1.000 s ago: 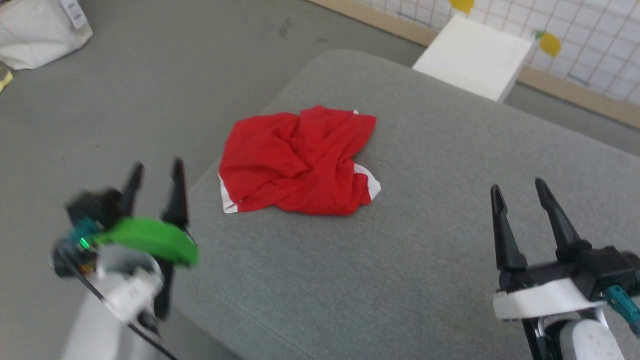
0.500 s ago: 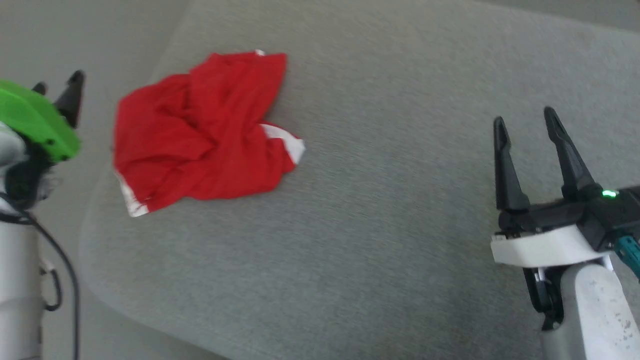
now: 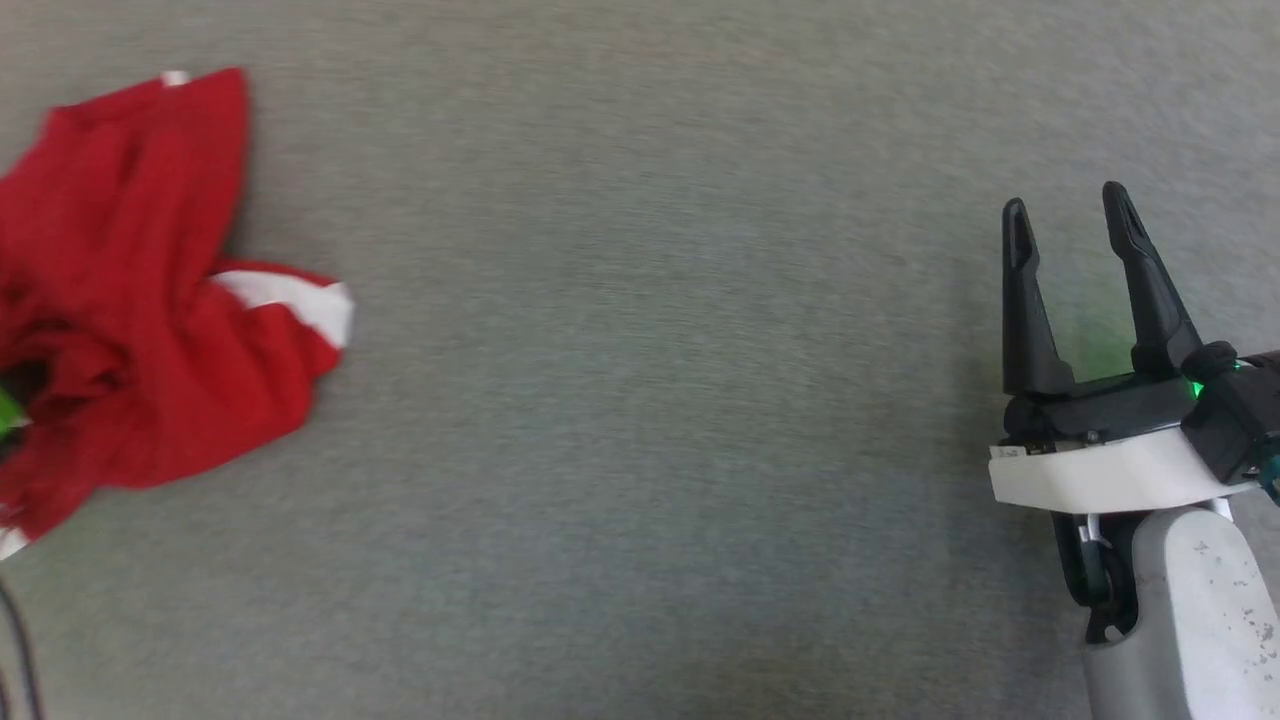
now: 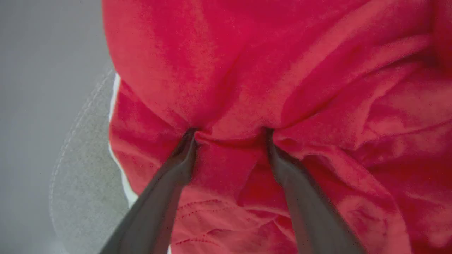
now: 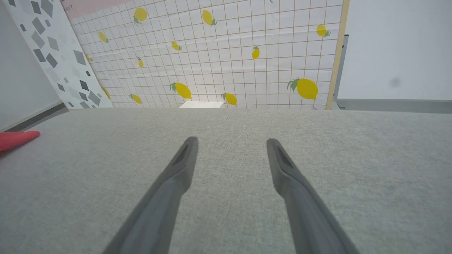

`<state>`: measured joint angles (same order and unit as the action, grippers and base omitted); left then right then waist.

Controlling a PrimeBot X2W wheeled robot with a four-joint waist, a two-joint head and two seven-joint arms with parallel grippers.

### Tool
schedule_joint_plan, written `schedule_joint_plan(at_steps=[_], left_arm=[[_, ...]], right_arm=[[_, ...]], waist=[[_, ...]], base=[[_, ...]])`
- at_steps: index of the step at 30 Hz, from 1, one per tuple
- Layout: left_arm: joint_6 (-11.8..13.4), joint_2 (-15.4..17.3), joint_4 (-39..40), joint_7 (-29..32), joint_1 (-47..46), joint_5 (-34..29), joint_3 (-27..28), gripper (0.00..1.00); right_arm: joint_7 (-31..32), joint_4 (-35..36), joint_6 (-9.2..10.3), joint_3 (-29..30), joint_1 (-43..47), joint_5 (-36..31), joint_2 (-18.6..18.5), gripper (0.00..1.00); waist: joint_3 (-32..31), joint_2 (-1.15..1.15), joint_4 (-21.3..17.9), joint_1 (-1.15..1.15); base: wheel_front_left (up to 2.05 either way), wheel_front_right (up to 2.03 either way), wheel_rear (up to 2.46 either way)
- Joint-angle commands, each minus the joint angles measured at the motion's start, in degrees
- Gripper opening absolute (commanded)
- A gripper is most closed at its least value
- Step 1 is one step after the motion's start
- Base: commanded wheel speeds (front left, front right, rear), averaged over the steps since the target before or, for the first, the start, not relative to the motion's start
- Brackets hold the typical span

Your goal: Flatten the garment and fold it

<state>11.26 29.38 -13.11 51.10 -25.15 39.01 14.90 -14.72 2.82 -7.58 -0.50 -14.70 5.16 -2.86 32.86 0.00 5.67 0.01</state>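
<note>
The garment (image 3: 130, 300) lies crumpled at 9 o'clock of the head view on the grey cushion (image 3: 650, 420), with its white hem trim toward 3 o'clock. The left gripper (image 4: 229, 131) has its jaws spread wide. Both fingertips press into the red folds, and a ridge of cloth lies between them, unclamped. The right gripper (image 3: 1065, 197), at 4 o'clock, stands wide apart and empty, well clear of the garment.

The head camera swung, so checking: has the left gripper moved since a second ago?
Yes. Earlier it hung off the left edge of the cushion, beside the garment; now the left gripper, jaws spread, presses into it.
</note>
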Motion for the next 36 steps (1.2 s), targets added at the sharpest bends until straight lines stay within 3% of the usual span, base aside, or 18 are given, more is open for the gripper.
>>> schedule_joint_plan(at_steps=[1,4,5,6,7,10,13,17,21,28,36], left_arm=[[0.59,0.02,0.07,0.69,1.60,0.69,-0.14,1.00],[1.07,0.08,1.09,1.81,3.01,0.78,-0.18,1.00],[0.93,0.22,1.58,2.00,3.39,0.71,-0.35,0.87],[0.65,0.48,2.09,1.65,3.65,0.41,-0.48,0.39],[0.06,0.96,2.79,0.16,3.81,-0.40,-0.62,0.00],[-1.58,2.08,4.29,-7.80,3.34,-3.71,-0.48,0.00],[-3.30,2.58,4.82,-20.28,1.58,-8.03,-0.42,0.00],[-4.93,1.08,4.95,-35.85,-1.56,-11.92,-1.28,0.00],[-7.85,-0.59,4.75,-47.50,-4.89,-13.56,-3.21,0.00],[-11.24,-4.51,5.99,-56.63,-11.41,-16.23,-10.26,0.00],[-13.82,-13.32,7.06,-56.72,-16.14,-16.04,-20.62,0.00]], right_arm=[[-0.28,-0.07,0.09,-0.01,0.04,0.45,-0.01,1.00],[-0.28,-0.34,0.09,-0.04,0.02,0.41,-0.01,1.00],[-0.28,-0.36,0.09,-0.05,-0.02,0.42,-0.01,1.00],[-0.28,-0.40,0.09,-0.06,0.01,0.44,-0.01,1.00],[-0.28,-0.55,0.09,-0.05,0.15,0.52,-0.01,1.00],[-0.28,-0.95,0.09,0.10,0.97,0.76,-0.01,1.00],[-0.28,-1.47,0.09,0.62,2.52,0.99,-0.01,1.00],[-0.28,-1.95,0.09,1.77,5.35,1.28,-0.01,1.00],[-0.28,-2.16,0.09,3.19,8.50,1.45,-0.01,1.00],[-0.28,-2.36,0.09,4.05,13.00,1.46,-0.01,1.00],[-0.28,-1.96,0.09,3.67,16.08,0.79,-0.01,1.00]], waist=[[3.97,0.00,-4.86,-0.01],[2.88,0.00,-4.68,-0.01],[2.21,0.00,-4.49,-0.01],[1.60,0.00,-4.34,-0.01],[0.57,0.00,-4.11,-0.01],[-2.83,0.00,-3.50,-0.01],[-7.17,0.00,-2.87,-0.01],[-13.57,0.00,-2.45,-0.01],[-19.75,0.00,-2.40,-0.01],[-28.07,0.00,-3.91,-0.01],[-32.30,0.00,-9.15,-0.01]], base=[[0.00,0.00,0.00],[0.00,0.00,0.00],[0.00,0.00,0.00],[0.00,0.00,0.00],[0.00,0.00,0.00],[0.00,0.00,0.00],[0.00,0.00,0.00],[0.00,0.00,0.00],[0.00,0.00,0.00],[0.00,0.00,0.00],[0.00,0.00,0.00]])
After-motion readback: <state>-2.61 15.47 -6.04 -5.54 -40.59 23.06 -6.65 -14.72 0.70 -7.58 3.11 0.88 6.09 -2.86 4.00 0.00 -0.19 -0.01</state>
